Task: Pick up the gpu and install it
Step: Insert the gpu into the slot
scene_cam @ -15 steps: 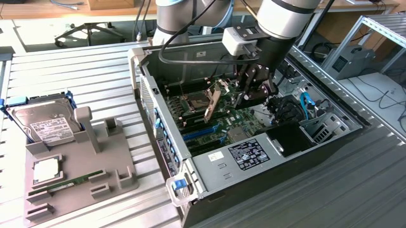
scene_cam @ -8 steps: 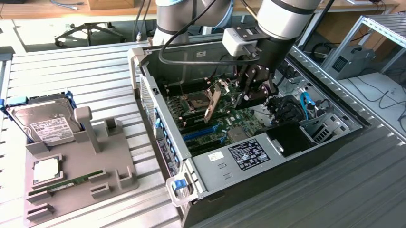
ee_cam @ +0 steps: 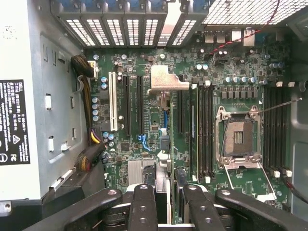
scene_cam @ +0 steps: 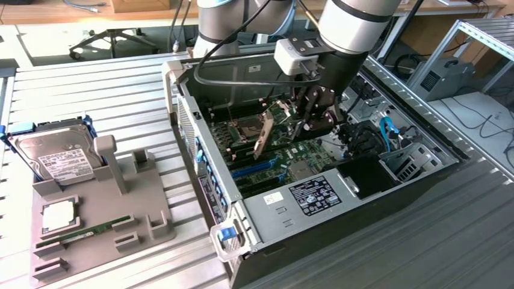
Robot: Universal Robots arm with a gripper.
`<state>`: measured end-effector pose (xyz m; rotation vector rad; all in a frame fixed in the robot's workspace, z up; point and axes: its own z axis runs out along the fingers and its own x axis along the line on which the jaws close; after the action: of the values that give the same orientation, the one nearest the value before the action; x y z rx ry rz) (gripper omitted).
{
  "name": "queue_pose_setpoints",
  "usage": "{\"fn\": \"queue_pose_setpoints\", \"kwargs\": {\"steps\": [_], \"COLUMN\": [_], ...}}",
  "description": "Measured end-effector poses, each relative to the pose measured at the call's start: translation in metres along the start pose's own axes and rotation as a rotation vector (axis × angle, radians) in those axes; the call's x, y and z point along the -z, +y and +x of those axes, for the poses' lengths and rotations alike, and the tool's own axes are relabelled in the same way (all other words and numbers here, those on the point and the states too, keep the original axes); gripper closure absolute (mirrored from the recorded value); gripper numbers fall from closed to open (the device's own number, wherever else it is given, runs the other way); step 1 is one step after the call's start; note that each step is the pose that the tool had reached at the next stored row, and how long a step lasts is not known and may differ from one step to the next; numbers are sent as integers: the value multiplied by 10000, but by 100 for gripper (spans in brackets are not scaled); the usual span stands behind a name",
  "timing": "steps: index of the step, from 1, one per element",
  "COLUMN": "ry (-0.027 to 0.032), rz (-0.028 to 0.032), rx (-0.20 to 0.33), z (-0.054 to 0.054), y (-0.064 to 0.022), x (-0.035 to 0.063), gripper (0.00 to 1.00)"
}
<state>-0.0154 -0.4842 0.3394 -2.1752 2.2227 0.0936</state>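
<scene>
Progress: I judge the pick-up done; the gpu is off the table and inside the open computer case, install not finished.
Gripper: the gripper is clamped on the gpu's upper edge.
Gpu position: hanging edge-down directly under my fingers, above the motherboard slots, bracket toward the rear slot covers.

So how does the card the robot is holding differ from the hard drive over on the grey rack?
The gpu stands on edge inside the computer case, gripped by the jaws. The hard drive leans in the grey rack outside the case, with nothing touching it. The gpu shows green circuit board, while the hard drive is silver metal with a white label. Both are flat, rectangular computer parts.
</scene>
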Motion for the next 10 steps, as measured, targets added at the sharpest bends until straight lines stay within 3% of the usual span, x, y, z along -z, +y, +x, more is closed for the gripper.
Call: {"fn": "queue_pose_setpoints", "kwargs": {"steps": [10], "ry": [0], "rz": [0], "rx": [-1], "z": [41], "y": [33], "x": [-43], "gripper": [73]}}
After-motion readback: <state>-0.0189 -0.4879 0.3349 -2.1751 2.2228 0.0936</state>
